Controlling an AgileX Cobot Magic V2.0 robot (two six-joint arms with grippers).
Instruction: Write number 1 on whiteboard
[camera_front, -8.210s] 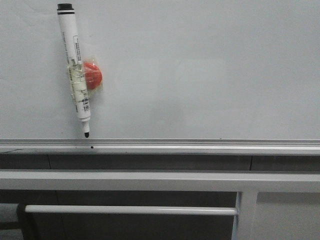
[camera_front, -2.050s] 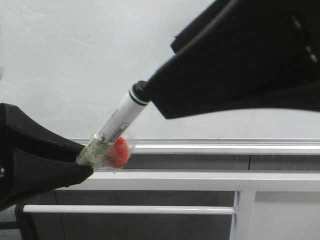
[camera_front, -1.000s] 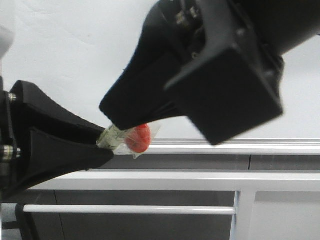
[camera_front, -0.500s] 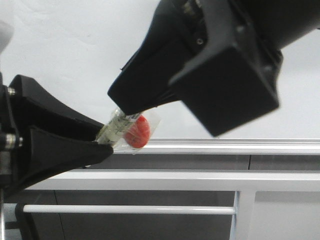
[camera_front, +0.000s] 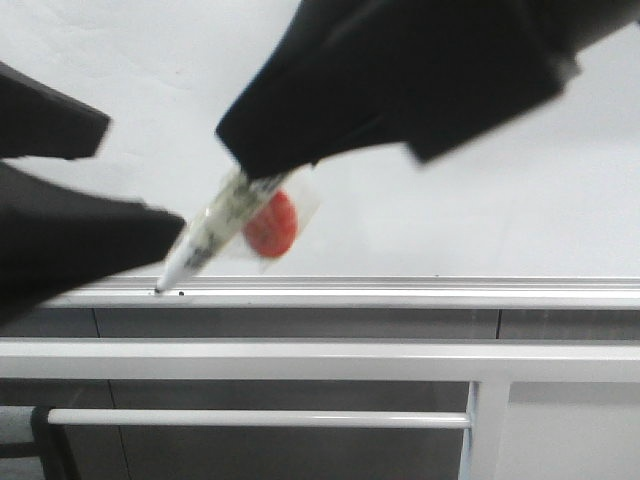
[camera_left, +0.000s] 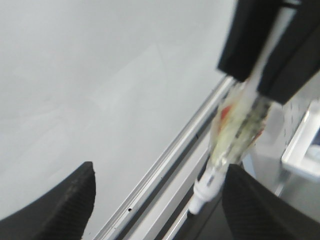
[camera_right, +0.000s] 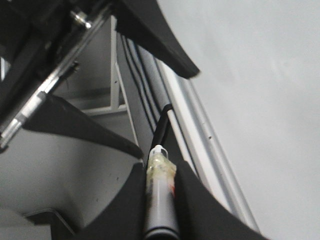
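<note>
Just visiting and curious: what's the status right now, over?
Right gripper shut on marker. Left gripper open, fingers off the pen. Whiteboard blank, no number 1 yet. Nothing blocking the board.

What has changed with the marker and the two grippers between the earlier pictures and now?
The marker, once stuck upright on the whiteboard by its red magnet, is now off it, tilted, held by the right gripper. The left gripper, which clamped its lower end, has let go and stands open. The board stayed blank.
</note>
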